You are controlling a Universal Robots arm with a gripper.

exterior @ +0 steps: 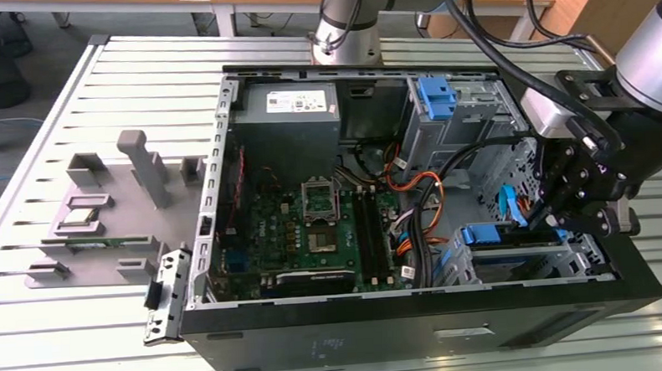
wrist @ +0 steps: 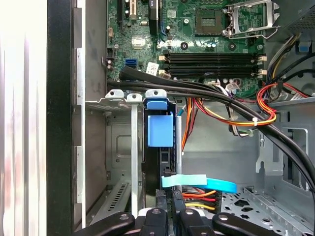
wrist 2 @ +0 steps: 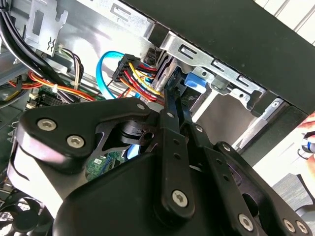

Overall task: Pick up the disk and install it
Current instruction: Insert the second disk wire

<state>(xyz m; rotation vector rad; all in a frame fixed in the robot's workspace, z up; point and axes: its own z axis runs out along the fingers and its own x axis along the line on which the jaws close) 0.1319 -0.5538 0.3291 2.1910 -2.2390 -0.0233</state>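
Seemingly gripper (wrist: 168,212) fingers closed on the disk (wrist: 160,129), upright in the drive cage (wrist: 118,98).

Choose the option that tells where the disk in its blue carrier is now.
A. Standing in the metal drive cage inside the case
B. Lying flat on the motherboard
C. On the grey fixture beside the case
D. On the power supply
A: in the first wrist view the disk stands on edge in the drive cage, with the gripper just at its end.
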